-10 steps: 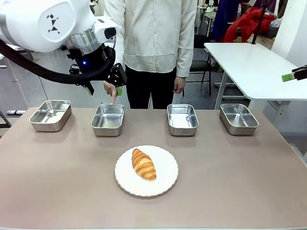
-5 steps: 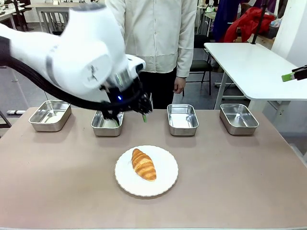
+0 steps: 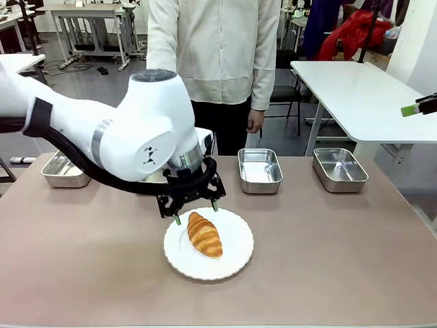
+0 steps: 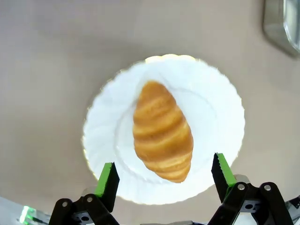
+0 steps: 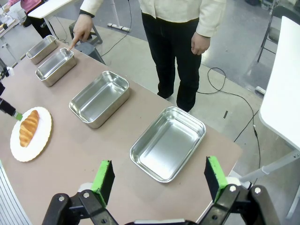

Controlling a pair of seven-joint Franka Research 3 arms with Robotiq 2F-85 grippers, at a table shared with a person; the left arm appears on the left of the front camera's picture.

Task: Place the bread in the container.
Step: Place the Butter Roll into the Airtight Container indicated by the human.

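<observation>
The bread (image 3: 205, 234), a golden-brown croissant with a ridged, glossy crust, lies on the white plate (image 3: 235, 263) near the middle of the table's (image 3: 341, 260) near edge. The left gripper (image 3: 196, 212) hangs spread wide astride the bread's far end, gripping nothing. The right gripper (image 5: 157, 173) is likewise spread and empty.

A round white plate (image 3: 235, 254) sits on the brown table (image 3: 341, 260), with a white table (image 3: 355, 96) standing behind it.
</observation>
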